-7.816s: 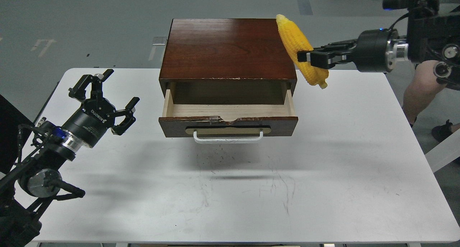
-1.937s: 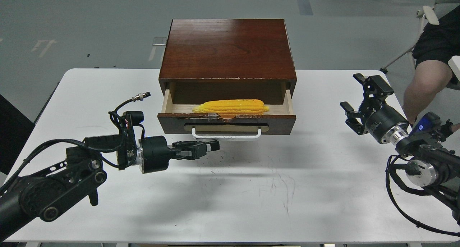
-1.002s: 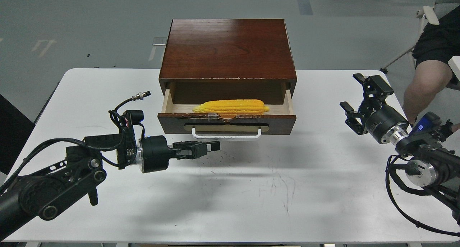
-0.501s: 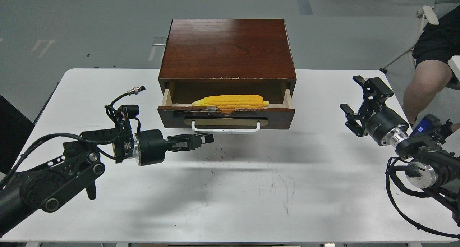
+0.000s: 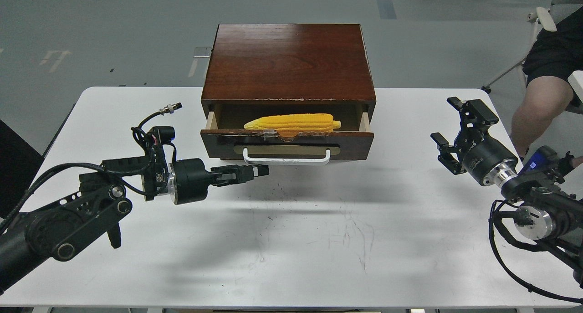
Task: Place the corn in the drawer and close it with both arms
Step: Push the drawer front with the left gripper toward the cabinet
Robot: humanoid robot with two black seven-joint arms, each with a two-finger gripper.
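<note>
The yellow corn (image 5: 291,121) lies lengthwise inside the dark wood drawer (image 5: 287,144), which stands partly open under the cabinet top (image 5: 288,60). The drawer's white bar handle (image 5: 286,157) faces me. My left gripper (image 5: 260,170) is shut and empty, fingers together, pointing right, with its tip just below the left end of the handle, at the drawer front. My right gripper (image 5: 457,124) is open and empty, held above the table well to the right of the drawer.
The cabinet stands at the back middle of the white table (image 5: 319,240). A seated person's leg (image 5: 537,108) and a chair are beyond the table's right edge. Grey floor lies behind.
The drawer has slid back into the cabinet, about half as far out as before. My left gripper has come over from the left and moved forward with it, staying at the drawer front. The right arm has moved down and out to the right.
</note>
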